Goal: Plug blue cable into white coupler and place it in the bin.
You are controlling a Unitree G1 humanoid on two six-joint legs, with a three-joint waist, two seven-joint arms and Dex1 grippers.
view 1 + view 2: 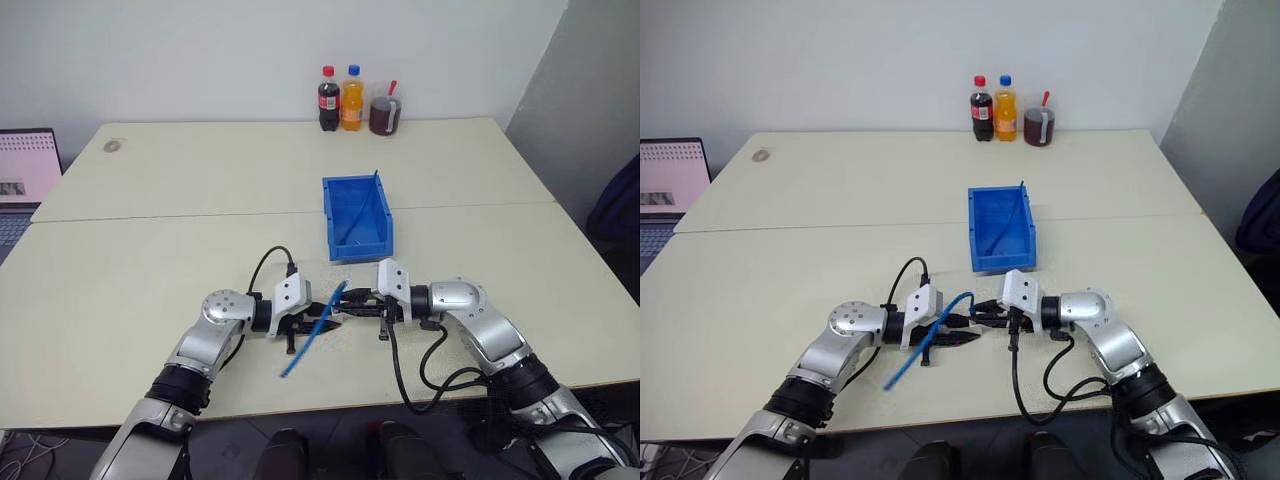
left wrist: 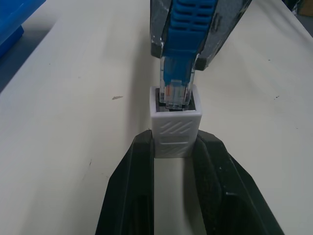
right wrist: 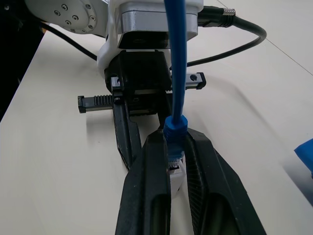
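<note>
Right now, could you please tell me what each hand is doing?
Left hand: closed on the white coupler.
Right hand: closed on the plug end of the blue cable, its plug tip in the coupler's socket.

No text, brand, number or sign can be read here. The two bottles (image 1: 340,98) at the far table edge carry labels, a red one on the dark bottle and an orange one on the orange bottle, but their print is too small to make out. The laptop screen (image 1: 26,165) at the left edge shows a pinkish page whose lines cannot be read. The coupler (image 2: 175,133) bears only moulded slanted ridges, no letters. The bin (image 1: 357,218), the cable (image 3: 176,63) and the gripper housings carry no legible marking.
</note>
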